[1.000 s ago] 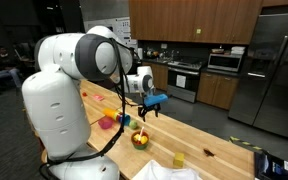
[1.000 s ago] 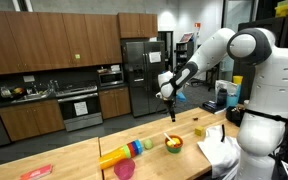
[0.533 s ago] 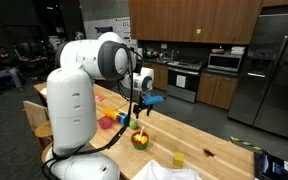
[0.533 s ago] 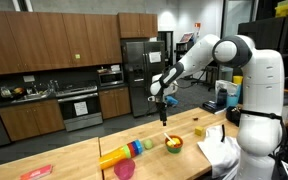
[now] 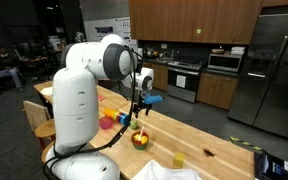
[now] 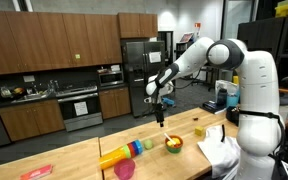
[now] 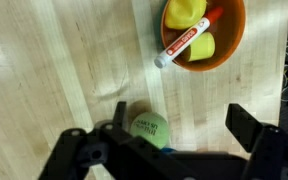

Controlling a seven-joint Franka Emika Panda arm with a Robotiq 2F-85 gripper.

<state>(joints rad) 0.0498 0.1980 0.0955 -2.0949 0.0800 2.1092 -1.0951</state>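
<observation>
Hovering above the green ball, my end effector [image 6: 160, 120] is spread fully wide, holding nothing. The ball [image 7: 147, 128] lies on the bench [image 7: 54, 60] near the bowl, not touching it; a marker [image 7: 187, 40] rests inside the bowl.

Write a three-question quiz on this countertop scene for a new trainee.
1. True or false: the gripper is shut on the green ball.
2. What lies in the orange bowl, with one end sticking out over its rim? A) a red and white marker B) a metal spoon C) a pair of scissors
3. In the wrist view, which sits closer to the gripper: the green ball or the orange bowl?

Key:
1. False. The jaws stand wide open, with the ball on the wood between them.
2. A.
3. The green ball.
</observation>
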